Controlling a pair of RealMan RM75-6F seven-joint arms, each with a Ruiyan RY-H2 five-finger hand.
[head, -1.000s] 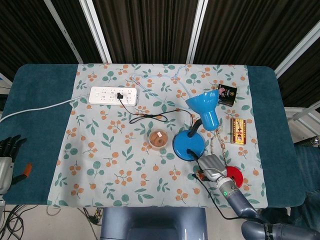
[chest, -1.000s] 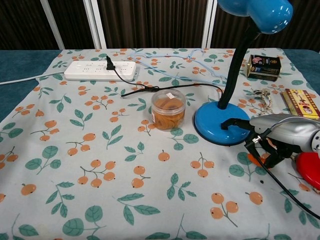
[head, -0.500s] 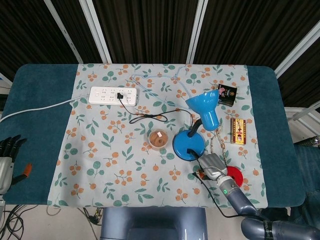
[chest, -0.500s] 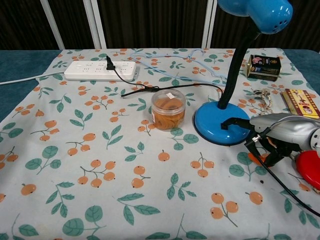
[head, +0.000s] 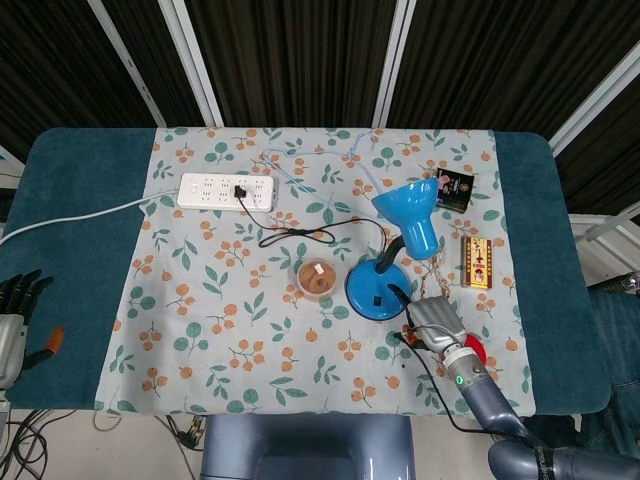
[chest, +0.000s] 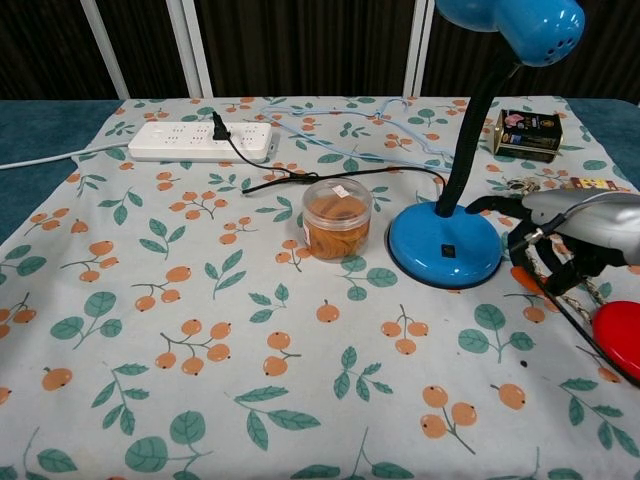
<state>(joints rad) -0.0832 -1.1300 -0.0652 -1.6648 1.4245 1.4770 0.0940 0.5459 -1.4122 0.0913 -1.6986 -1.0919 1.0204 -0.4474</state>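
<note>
A blue desk lamp stands on the floral cloth, its round base (head: 372, 292) (chest: 445, 250) carrying a small black switch and its shade (head: 408, 212) tipped up. My right hand (head: 435, 322) (chest: 580, 225) hovers just right of the base, apart from it. Its fingers are curled down with nothing in them and one dark finger (chest: 490, 205) points toward the lamp stem. A thin black wire runs along that hand. My left hand (head: 12, 300) hangs off the table's left edge, fingers apart and empty.
A clear jar (head: 316, 279) (chest: 337, 217) of brown contents sits left of the lamp. A white power strip (head: 225, 190) (chest: 200, 140) holds the lamp's plug at the back left. A red disc (head: 472, 352) (chest: 615, 335), a braided cord, a dark box (head: 454, 187) and a yellow-red box (head: 477, 262) crowd the right side.
My right hand has lifted off the front of the lamp base and drawn back to the right, uncovering the black switch. The left hand has not moved.
</note>
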